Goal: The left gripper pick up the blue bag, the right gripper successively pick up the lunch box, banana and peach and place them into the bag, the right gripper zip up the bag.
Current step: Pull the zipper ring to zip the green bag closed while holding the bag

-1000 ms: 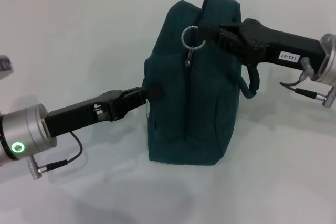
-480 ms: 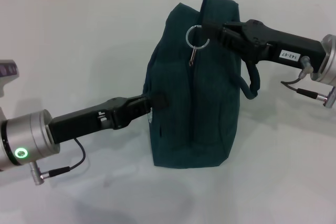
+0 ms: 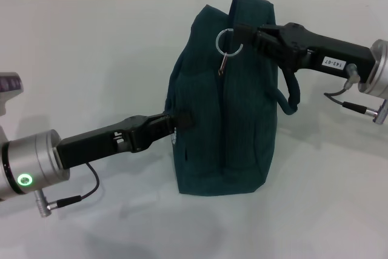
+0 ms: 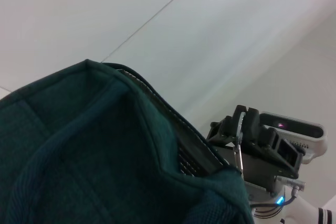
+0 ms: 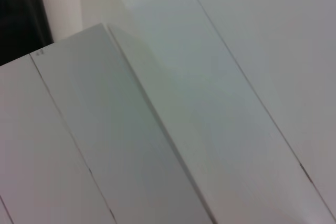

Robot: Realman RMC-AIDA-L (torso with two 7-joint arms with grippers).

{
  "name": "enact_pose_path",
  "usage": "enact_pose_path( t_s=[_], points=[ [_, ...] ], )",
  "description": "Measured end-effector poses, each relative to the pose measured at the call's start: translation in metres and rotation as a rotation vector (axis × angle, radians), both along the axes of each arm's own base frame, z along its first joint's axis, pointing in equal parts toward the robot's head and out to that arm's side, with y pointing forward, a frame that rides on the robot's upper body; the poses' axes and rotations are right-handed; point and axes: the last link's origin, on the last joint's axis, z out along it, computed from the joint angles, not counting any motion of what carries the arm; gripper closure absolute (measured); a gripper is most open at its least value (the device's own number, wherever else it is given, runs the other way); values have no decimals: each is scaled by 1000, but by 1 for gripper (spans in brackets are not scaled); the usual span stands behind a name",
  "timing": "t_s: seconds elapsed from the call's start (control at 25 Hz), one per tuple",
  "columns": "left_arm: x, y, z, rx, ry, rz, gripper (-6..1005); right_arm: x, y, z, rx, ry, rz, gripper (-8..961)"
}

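Observation:
The blue bag (image 3: 236, 125) stands upright on the white table, its top closed. My left gripper (image 3: 179, 118) is shut on the bag's left side at mid height. At the bag's top edge my right gripper (image 3: 237, 31), with the white sticker, is shut on the silver ring, and the zip pull (image 3: 228, 42) hangs from the ring. The left wrist view shows the bag's teal fabric (image 4: 79, 156) and zip line up close, with the right gripper (image 4: 239, 132) beyond on the ring. The lunch box, banana and peach are out of view.
A loop handle (image 3: 294, 98) hangs down the bag's right side under the right arm. Thin cables dangle from both silver wrists. White table (image 3: 91, 47) lies around the bag, a wall behind it. The right wrist view shows only white panels.
Over the last second the bag shifted slightly right. The left gripper moved right and a little down with it. The right gripper drew the ring a little right. Almost nothing moved in the last half second.

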Motion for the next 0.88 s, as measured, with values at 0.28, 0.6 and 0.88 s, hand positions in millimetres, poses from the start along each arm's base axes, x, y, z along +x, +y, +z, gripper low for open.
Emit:
enact_pose_path(
  t_s=[0.28,0.6,0.88],
  points=[
    [1,-2,2,1,-18,-6,945,3,3,-1,11,-15,-25,941],
    [3,-1,2,1,-23,-12,944,2,7,-1,19,-24,-31,941],
    [4,0,2,8,-41,-2,944,-7,11,-1,9,-20,-18,941]
  ],
)
